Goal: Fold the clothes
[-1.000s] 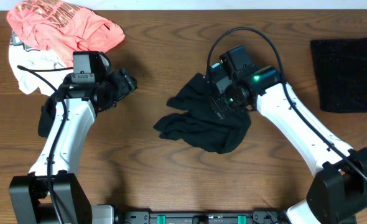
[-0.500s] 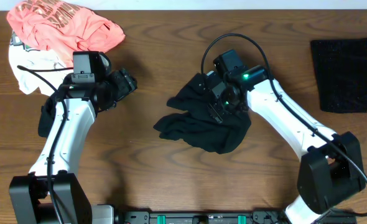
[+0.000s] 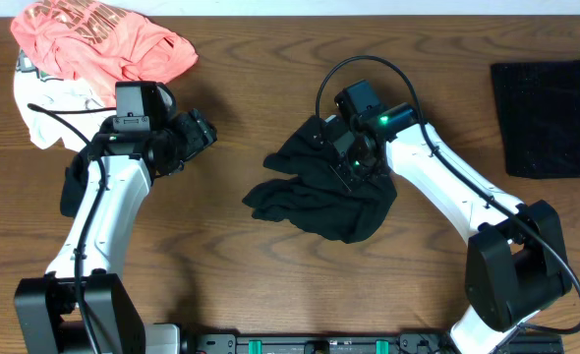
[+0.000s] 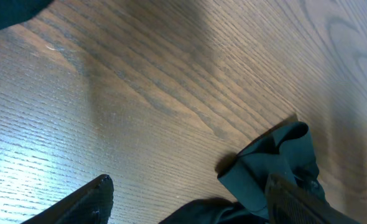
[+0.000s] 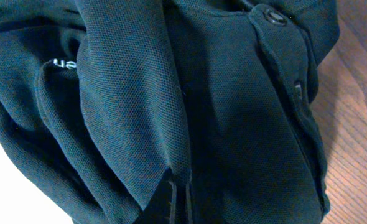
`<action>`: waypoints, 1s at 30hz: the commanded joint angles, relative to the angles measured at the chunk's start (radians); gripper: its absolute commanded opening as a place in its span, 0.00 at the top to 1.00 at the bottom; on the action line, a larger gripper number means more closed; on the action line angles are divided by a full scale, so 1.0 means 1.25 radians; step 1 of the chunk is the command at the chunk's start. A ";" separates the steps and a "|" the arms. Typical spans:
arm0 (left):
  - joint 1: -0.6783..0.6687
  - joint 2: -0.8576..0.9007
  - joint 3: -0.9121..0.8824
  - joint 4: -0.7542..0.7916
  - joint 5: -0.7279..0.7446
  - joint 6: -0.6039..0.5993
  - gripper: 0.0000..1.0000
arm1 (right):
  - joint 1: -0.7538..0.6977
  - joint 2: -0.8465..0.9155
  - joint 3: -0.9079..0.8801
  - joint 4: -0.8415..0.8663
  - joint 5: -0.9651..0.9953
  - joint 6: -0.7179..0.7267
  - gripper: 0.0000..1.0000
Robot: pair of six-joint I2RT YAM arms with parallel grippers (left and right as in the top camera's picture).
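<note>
A crumpled black garment (image 3: 310, 197) lies at the table's centre; in the right wrist view it is a dark buttoned shirt (image 5: 233, 112) filling the frame. My right gripper (image 3: 349, 165) rests on its upper right part, and in the wrist view the right gripper (image 5: 180, 199) is shut, pinching a fold of the fabric. My left gripper (image 3: 202, 131) hovers open over bare wood to the left of the garment. The left gripper (image 4: 190, 186) holds nothing, with the garment's edge (image 4: 274, 158) lying just beyond its right finger. A coral-pink tee (image 3: 103, 39) lies on a white garment (image 3: 44, 103) at the far left.
A flat folded black garment (image 3: 548, 116) lies at the right edge. A dark piece of cloth (image 3: 72, 187) shows beside the left arm's lower link. Bare wooden tabletop (image 3: 221, 265) spreads across the front.
The right gripper has lowered onto the black garment and closed its jaws on a fold. The left arm has not moved.
</note>
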 commanded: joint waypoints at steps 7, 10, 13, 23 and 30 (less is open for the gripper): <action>0.002 -0.004 0.010 -0.014 0.008 0.005 0.22 | 0.005 -0.012 0.257 -0.125 0.030 -0.003 0.99; 0.002 -0.004 0.010 -0.021 0.009 0.016 0.22 | 0.005 -0.012 0.372 -0.186 0.069 -0.003 0.99; 0.002 -0.004 0.010 -0.020 0.038 0.057 0.22 | 0.005 -0.012 0.460 -0.232 0.093 -0.003 0.99; -0.021 -0.004 0.010 0.034 0.211 0.208 0.22 | 0.005 -0.028 0.643 -0.350 0.088 -0.003 0.99; -0.067 -0.004 0.010 0.122 0.333 0.276 0.22 | 0.005 -0.058 0.649 -0.376 0.078 -0.003 0.99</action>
